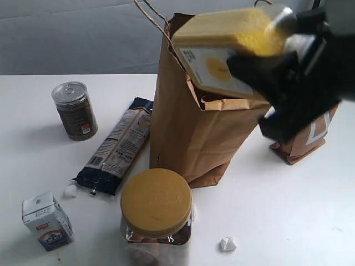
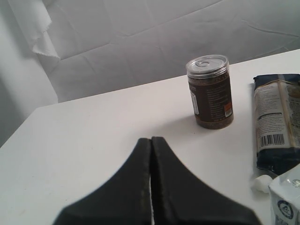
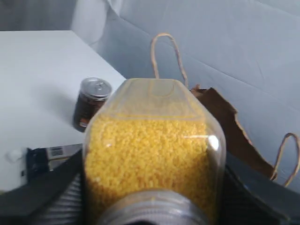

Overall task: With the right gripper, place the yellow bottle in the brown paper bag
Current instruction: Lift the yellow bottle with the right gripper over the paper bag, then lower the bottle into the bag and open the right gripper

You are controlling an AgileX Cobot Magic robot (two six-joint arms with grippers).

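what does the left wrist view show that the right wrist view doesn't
Only the left wrist view: the shut left gripper and a corner of a small white carton. Only the right wrist view: the yellow bottle, close up, and the brown paper bag beyond it. Both: the dark can, the dark blue packet and the white table.

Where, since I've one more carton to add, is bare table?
Bare: the table right of the jar, in front of the brown pouch, bar one white scrap; also the left side between can and carton. Crowded: around packet, jar and brown paper bag.
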